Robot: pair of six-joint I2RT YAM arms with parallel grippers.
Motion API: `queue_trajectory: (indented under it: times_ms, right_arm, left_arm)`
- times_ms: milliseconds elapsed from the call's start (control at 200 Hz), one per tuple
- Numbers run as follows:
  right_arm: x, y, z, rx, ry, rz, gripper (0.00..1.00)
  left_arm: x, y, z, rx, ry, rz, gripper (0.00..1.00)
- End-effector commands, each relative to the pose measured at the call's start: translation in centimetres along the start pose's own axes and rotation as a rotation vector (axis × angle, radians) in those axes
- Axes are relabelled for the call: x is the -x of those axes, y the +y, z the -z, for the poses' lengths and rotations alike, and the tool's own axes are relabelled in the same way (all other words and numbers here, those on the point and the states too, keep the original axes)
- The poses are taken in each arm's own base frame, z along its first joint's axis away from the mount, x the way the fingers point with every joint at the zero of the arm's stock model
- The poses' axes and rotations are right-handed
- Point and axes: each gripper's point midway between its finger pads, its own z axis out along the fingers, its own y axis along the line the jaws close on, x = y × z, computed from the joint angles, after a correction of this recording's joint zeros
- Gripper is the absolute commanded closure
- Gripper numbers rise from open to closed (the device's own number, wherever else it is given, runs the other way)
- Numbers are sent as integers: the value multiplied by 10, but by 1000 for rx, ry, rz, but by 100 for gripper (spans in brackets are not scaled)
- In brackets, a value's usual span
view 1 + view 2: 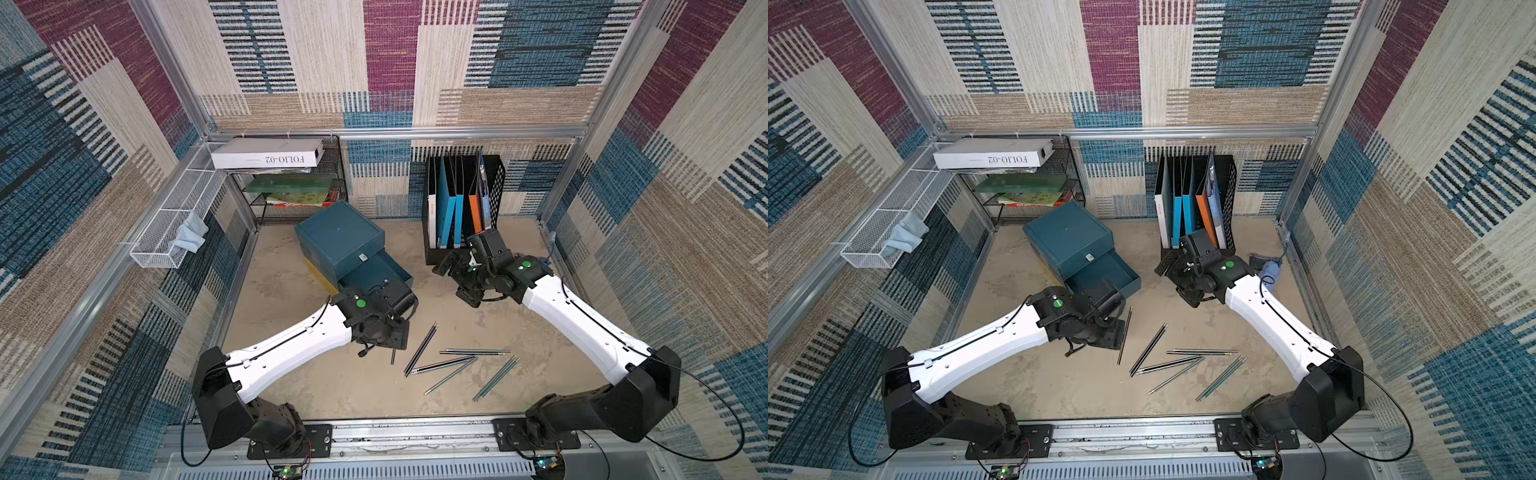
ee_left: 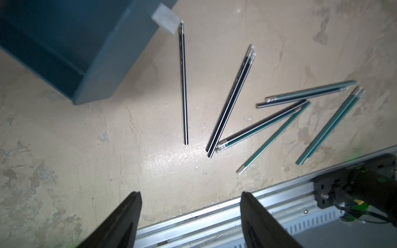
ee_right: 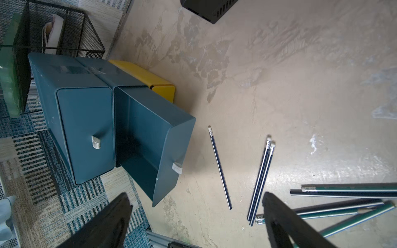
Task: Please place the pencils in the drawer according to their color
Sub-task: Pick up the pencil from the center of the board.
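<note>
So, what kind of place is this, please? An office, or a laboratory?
Probably a robot test cell dressed as an office desk: a file rack with folders, a small drawer cabinet and loose pencils sit inside an aluminium frame lined with carpet tiles.

White box lettered FOLIO-02 [image 1: 268, 153] atop black mesh shelf [image 1: 337, 174], upper left of the frame; pale cloth [image 1: 191, 235] slumped in white wire basket [image 1: 178, 195]; blue and orange folders [image 1: 446, 208] upright in black file rack [image 1: 496, 183], upper centre-right.
</note>
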Motion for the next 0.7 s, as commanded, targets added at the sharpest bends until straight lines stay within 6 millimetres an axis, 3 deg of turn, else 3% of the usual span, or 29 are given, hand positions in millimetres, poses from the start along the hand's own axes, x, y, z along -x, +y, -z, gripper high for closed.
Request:
queue_trajectory:
  times_ms: [0, 296, 551, 696]
  right_arm:
    - [0, -1, 6, -33, 35, -9, 1]
    - [24, 13, 32, -44, 11, -67, 1]
    - [43, 29, 49, 24, -18, -99, 1]
    - [53, 33, 50, 46, -24, -108, 1]
  left_arm:
    - [-9, -5, -19, 34, 1, -37, 24]
    - [-31, -18, -72, 23, 64, -132, 27]
    - [-23, -24, -111, 53, 73, -207, 28]
    - [-15, -12, -130, 81, 82, -175, 29]
